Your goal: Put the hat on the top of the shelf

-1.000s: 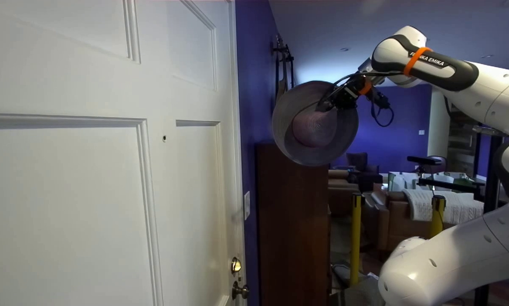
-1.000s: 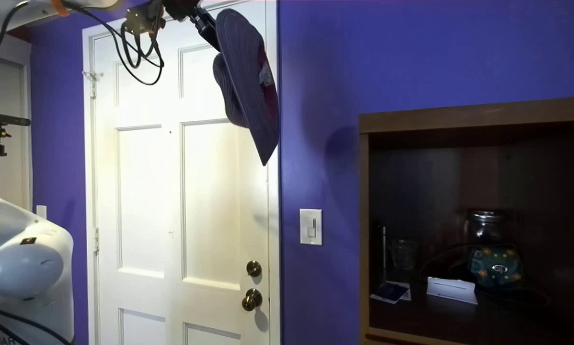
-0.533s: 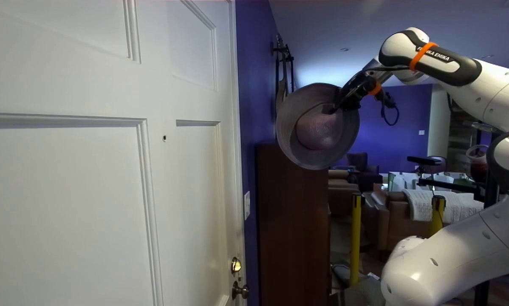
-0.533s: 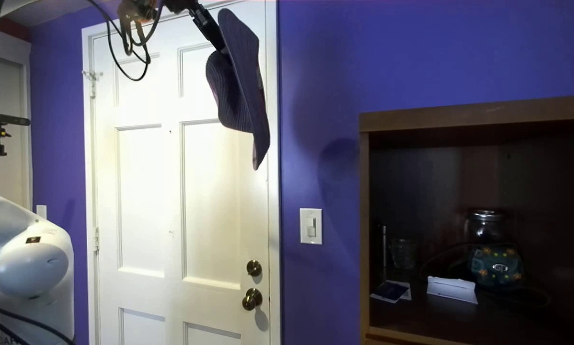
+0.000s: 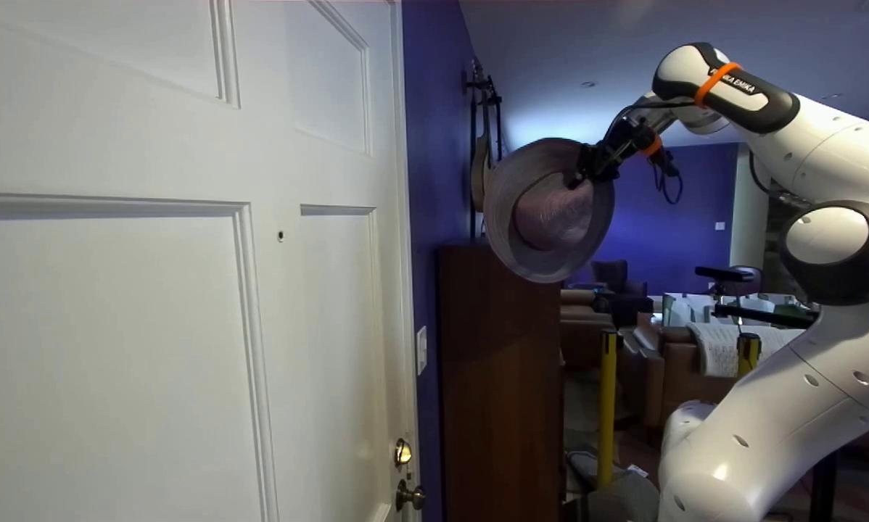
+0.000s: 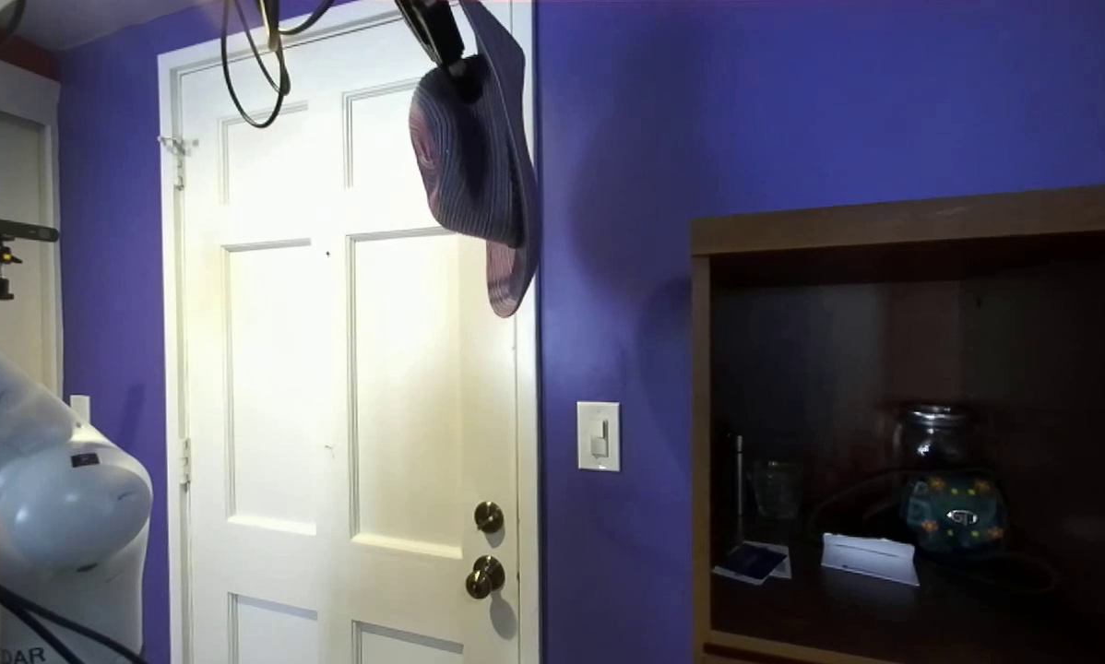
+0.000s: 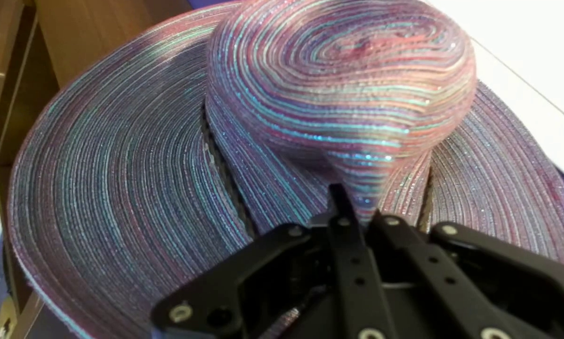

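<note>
The hat (image 5: 550, 217) has a wide round brim and a pinched crown. My gripper (image 5: 578, 180) is shut on a fold of the crown and holds the hat in the air, tilted with its brim hanging steeply. In an exterior view the hat (image 6: 474, 166) hangs in front of the door, left of the shelf and apart from it. The wrist view shows the gripper (image 7: 361, 212) pinching the crown, with the hat's brim (image 7: 112, 179) filling most of the picture. The shelf (image 5: 503, 384) is a dark brown wooden cabinet; its top front edge (image 6: 921, 221) shows below the hat's upper part.
A white panelled door (image 6: 405, 369) stands beside the shelf, with a purple wall (image 6: 617, 138) and light switch (image 6: 599, 436). A guitar (image 5: 480, 159) hangs on the wall above the shelf. A jar (image 6: 935, 433) and patterned bag (image 6: 954, 512) sit inside the shelf.
The hat and gripper have moved slightly right in an exterior view. The hat has turned, showing more of its crown. The arm's elbow has swung up and back. The grip on the hat stays.
</note>
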